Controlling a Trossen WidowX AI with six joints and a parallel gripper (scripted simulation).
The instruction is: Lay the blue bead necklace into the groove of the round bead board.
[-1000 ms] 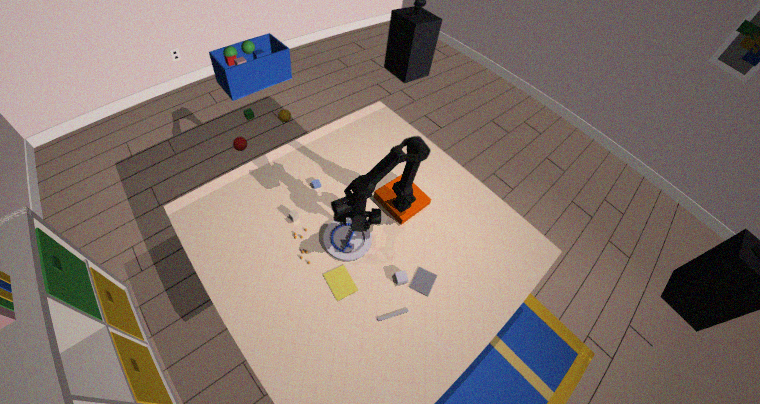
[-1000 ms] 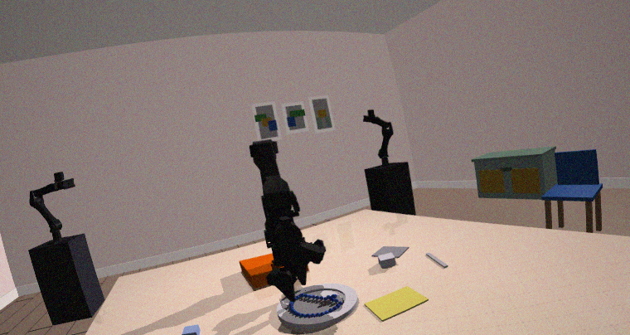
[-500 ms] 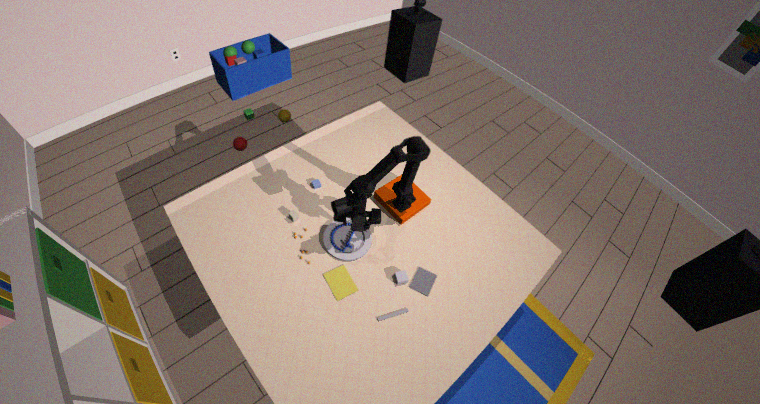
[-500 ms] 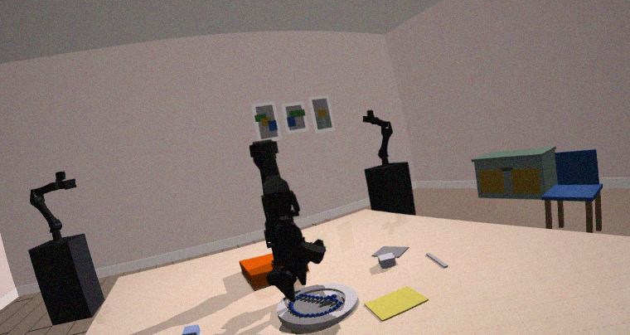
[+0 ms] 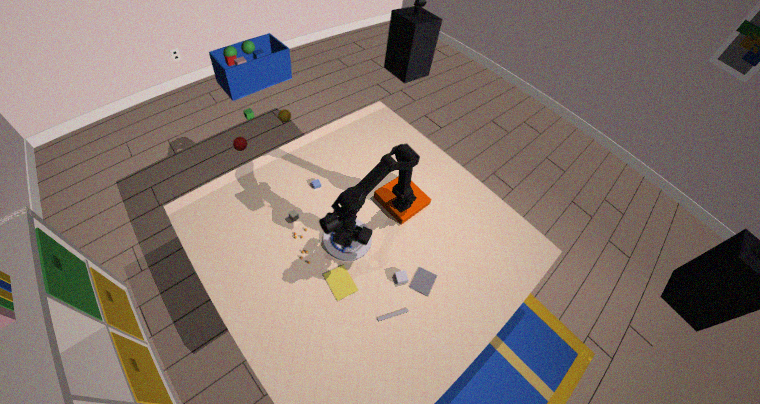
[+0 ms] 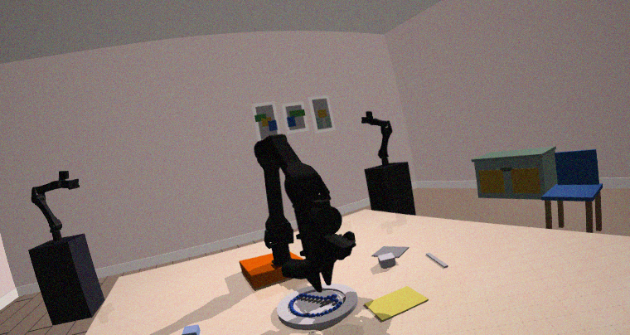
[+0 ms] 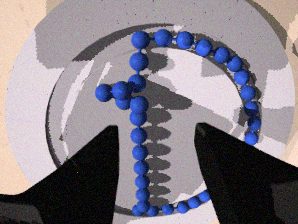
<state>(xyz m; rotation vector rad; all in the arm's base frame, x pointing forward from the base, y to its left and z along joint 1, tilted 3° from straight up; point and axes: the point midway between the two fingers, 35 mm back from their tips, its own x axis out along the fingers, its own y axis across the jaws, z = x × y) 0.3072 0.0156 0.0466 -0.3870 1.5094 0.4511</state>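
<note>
The round bead board [image 5: 348,256] [image 6: 352,303] [image 7: 30,100] lies flat, pale grey, with a ring groove. The blue bead necklace [image 6: 309,315] [image 7: 139,135] lies on it. In the wrist view its right side curves along the groove, and another stretch runs nearly straight across the middle disc, with a small bunch poking left. The left part of the groove holds no beads. My gripper [image 6: 324,287] [image 7: 157,133] is partly open and points down over the board. The straight run of beads passes below the gap between its fingers. The right finger hides part of the necklace's lower right.
The arm stands on an orange base [image 5: 383,199] [image 6: 264,270]. Beside the board lies a yellow sheet [image 5: 340,283] [image 6: 396,303]. A pale cube [image 5: 401,277], a grey square [image 5: 423,281], a grey bar [image 5: 392,314], a dark cube [image 5: 292,216] and a blue cube [image 5: 315,183] lie around.
</note>
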